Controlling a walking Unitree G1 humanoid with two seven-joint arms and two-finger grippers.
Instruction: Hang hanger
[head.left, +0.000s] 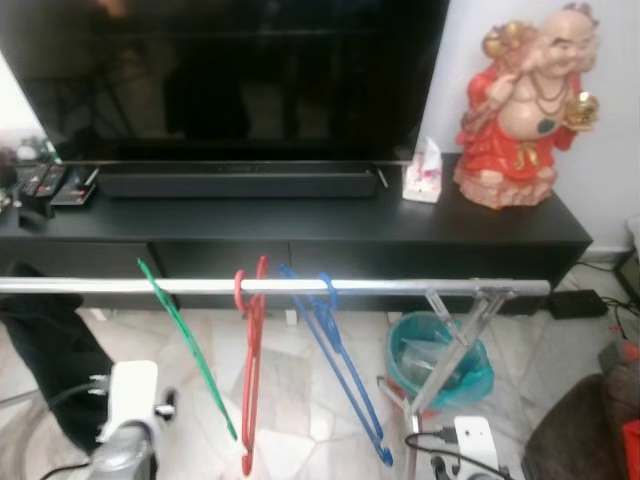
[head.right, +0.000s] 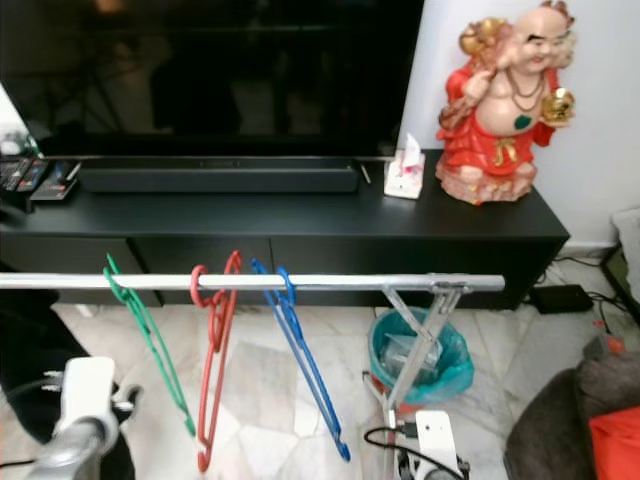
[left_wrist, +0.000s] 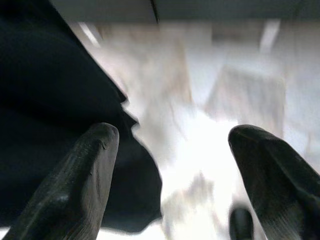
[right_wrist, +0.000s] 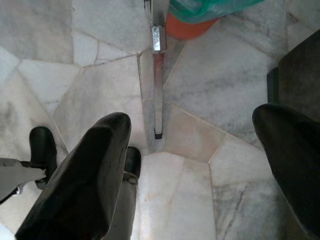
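Both tools hang low with nothing in them. From the left eye view, the left arm's white wrist (head.left: 130, 400) sits at seven o'clock and the right arm's wrist (head.left: 470, 445) at five o'clock, under a horizontal silver metal rail (head.left: 400, 287). On that rail hang a thin green plastic hanger (head.left: 185, 345), a red plastic hanger (head.left: 250, 370) and a blue plastic hanger (head.left: 345, 375), side by side. Behind stands a black TV tabletop (head.left: 300, 225) with a red laughing Buddha figurine (head.left: 520, 110) at two o'clock.

Left wrist view: the left tool (left_wrist: 172, 170) is spread wide over pale floor, a black cloth (left_wrist: 45, 125) beside it.

Right wrist view: the right tool (right_wrist: 200, 170) is spread wide above grey marble floor tiles (right_wrist: 200, 100), facing the rack's metal foot (right_wrist: 158, 90).
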